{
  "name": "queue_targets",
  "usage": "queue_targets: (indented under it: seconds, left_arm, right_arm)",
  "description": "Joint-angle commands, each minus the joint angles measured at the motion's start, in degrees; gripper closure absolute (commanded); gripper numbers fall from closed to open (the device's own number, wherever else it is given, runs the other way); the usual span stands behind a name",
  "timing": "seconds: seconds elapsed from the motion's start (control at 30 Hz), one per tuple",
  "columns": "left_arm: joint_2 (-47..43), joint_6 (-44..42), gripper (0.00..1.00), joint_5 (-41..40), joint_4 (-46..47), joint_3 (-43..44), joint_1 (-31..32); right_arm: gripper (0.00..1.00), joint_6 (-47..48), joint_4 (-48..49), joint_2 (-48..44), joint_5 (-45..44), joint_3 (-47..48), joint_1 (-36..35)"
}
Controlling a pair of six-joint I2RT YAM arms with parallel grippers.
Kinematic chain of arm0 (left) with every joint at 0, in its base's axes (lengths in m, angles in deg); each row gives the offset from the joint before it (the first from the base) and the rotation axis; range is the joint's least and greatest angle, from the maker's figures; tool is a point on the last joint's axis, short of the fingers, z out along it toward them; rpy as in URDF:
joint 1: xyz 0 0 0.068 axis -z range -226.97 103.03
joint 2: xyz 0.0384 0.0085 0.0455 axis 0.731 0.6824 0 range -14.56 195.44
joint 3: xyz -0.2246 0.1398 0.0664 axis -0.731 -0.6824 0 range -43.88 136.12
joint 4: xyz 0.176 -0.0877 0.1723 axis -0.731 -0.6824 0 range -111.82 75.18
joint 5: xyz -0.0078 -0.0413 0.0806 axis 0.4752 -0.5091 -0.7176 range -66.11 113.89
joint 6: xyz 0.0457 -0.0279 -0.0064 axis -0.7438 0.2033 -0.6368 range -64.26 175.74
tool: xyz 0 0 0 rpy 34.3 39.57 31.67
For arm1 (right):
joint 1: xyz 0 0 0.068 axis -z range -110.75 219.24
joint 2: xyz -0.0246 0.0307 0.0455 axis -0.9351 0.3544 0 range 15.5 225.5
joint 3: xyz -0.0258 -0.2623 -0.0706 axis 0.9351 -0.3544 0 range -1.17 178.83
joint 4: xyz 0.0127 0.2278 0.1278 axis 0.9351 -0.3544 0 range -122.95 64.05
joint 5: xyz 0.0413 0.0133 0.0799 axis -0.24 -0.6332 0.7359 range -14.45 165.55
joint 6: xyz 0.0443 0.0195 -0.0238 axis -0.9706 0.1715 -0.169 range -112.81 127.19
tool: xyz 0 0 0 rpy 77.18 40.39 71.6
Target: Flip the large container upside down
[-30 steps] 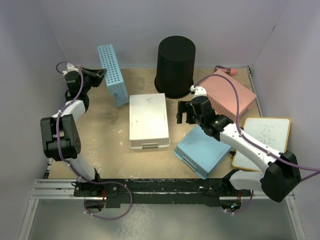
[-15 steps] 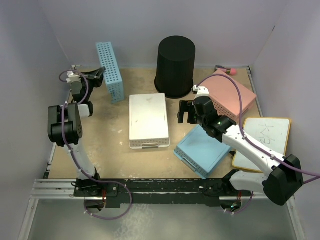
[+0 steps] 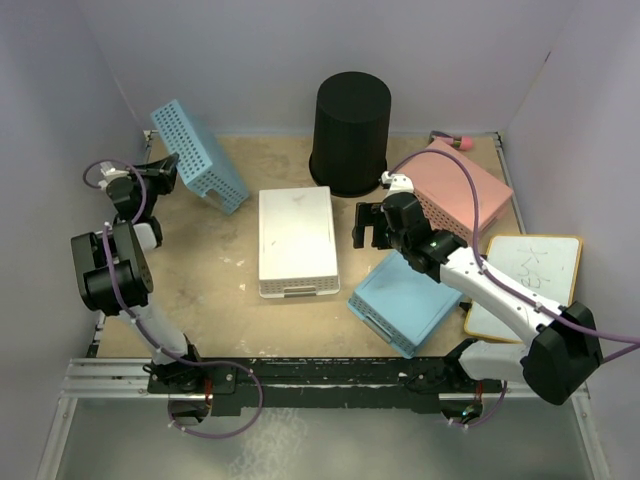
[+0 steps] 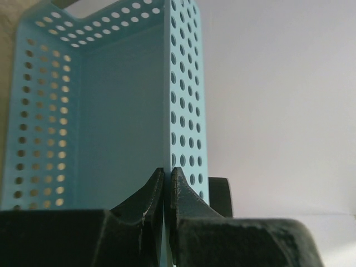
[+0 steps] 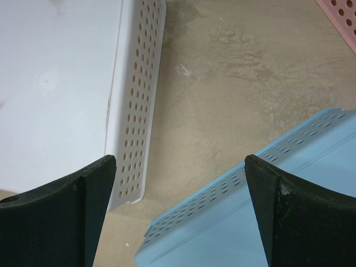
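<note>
A tall black round bin stands with its closed end up at the back middle of the table. My left gripper (image 3: 163, 172) is far left of it, shut on the wall of the large container, a perforated light blue basket (image 3: 197, 155), which it holds tilted above the table. In the left wrist view the fingers (image 4: 183, 194) pinch that basket's wall (image 4: 181, 100). My right gripper (image 3: 371, 225) is open and empty, just in front of the bin, above bare table between a white basket (image 3: 296, 240) and a blue basket (image 3: 405, 300).
A pink basket (image 3: 462, 190) lies upside down at the back right. A whiteboard (image 3: 527, 282) lies at the right edge. The white basket (image 5: 61, 94) and the blue basket (image 5: 267, 211) also show in the right wrist view. Walls enclose the table on three sides.
My left gripper has moved left and tipped the light blue basket from standing on edge to a slant, lowered. The right arm has hardly moved.
</note>
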Motion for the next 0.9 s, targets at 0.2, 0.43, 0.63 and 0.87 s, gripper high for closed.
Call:
queue_targets:
  seconds: [0.2, 0.43, 0.63, 0.87]
  left_arm:
    - [-6.1, -20.9, 1.0, 0.4, -33.4, 1.0, -0.2]
    - [-8.1, -30.1, 0.74, -3.3, -48.5, 2.5, -0.1]
    - [-10.7, -35.0, 0.58, -5.5, -55.1, 2.5, -0.2]
    - [-17.2, -42.4, 0.48, -10.4, -66.1, 4.5, 0.5]
  right_arm:
    - [0.0, 0.0, 1.8, -0.5, -0.2, 2.0, 0.2]
    - [0.0, -0.2, 2.4, -0.1, 0.3, 1.9, 0.3]
    - [0.0, -0.3, 2.7, 0.1, 0.6, 1.7, 0.2]
    - [0.0, -0.2, 2.5, -0.1, 0.0, 1.8, 0.2]
